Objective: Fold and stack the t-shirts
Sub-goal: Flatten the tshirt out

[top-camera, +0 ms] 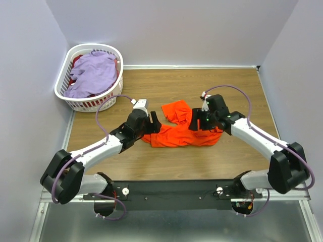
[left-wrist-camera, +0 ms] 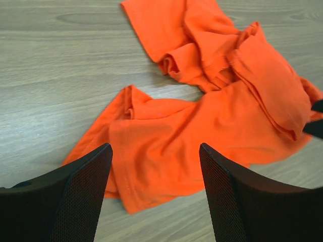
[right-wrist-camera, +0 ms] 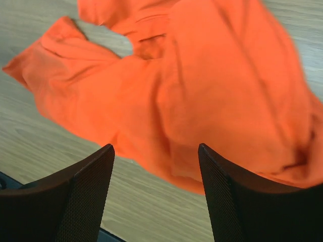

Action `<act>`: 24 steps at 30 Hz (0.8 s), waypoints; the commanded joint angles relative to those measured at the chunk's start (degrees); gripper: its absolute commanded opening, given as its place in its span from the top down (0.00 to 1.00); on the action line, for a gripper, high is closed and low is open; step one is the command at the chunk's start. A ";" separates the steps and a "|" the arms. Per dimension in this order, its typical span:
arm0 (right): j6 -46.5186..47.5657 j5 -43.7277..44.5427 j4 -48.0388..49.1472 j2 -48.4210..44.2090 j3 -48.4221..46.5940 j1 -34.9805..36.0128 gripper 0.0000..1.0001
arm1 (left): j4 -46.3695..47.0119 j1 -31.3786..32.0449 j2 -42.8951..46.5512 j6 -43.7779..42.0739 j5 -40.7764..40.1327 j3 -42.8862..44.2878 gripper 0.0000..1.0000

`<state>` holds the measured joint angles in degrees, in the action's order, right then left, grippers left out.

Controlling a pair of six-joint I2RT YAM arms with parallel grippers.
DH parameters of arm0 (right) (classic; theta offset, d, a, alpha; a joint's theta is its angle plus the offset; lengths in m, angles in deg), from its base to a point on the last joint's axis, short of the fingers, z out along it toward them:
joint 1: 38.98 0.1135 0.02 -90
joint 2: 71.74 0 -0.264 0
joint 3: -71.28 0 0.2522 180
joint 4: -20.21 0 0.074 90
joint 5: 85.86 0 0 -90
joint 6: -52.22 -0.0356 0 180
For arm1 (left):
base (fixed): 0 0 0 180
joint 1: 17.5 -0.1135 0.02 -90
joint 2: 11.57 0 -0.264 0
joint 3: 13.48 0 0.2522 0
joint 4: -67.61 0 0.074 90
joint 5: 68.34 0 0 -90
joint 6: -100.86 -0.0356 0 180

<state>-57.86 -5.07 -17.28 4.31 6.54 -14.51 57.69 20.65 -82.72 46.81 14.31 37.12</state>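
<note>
Plan view and wrist views. We show the left gripper [left-wrist-camera: 154, 147] and the right gripper [right-wrist-camera: 154, 147], each with jaws apart and empty, poised over opposite ends of the orange t-shirt [top-camera: 177, 135], which lies crumpled in the middle of the table [top-camera: 166, 88]. We judge the risk thus: a pinch into the bunched layers may catch several plies and fold the shirt askew. The lavender t-shirt [top-camera: 93, 75] lies in the laundry basket [top-camera: 61, 83] at the far left, well apart. We see nothing in either arm's way.
</note>
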 commanded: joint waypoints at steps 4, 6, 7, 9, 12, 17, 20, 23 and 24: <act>0.12 14.28 -3.95 6.91 -4.65 6.72 0.28 | 2.84 -1.68 -5.65 0.71 3.83 -1.07 0.23; 0.56 16.94 -5.53 8.40 -5.27 7.43 0.30 | 2.93 -1.68 -7.24 0.88 4.89 -1.07 0.23; 0.91 17.99 -6.06 9.11 -6.05 7.96 0.30 | 3.28 -1.68 -8.11 0.80 5.50 -0.81 0.25; 1.27 18.44 -6.68 11.22 -6.59 8.40 0.31 | 3.63 -1.76 -10.14 0.88 6.99 -0.54 0.26; 1.18 20.98 -6.68 12.72 -6.67 8.93 0.32 | 4.07 -1.76 -12.34 0.97 7.09 -0.19 0.27; -0.05 26.87 -6.86 14.30 -6.06 9.02 0.37 | 3.99 -1.76 -14.62 1.06 7.09 -0.28 0.31; -0.93 33.10 -6.95 12.90 -6.15 8.58 0.47 | 3.99 -1.85 -15.33 0.97 7.09 -0.28 0.34; -1.72 35.84 -7.12 10.53 -6.85 4.91 0.51 | 4.07 -1.85 -15.59 0.97 7.09 -0.28 0.36; -2.07 36.02 -7.12 9.83 -7.20 3.58 0.54 | 3.99 -1.94 -15.59 0.88 7.09 -0.28 0.36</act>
<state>-57.92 23.08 -23.23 17.41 1.31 -6.92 60.75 18.97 -97.76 47.42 20.45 36.86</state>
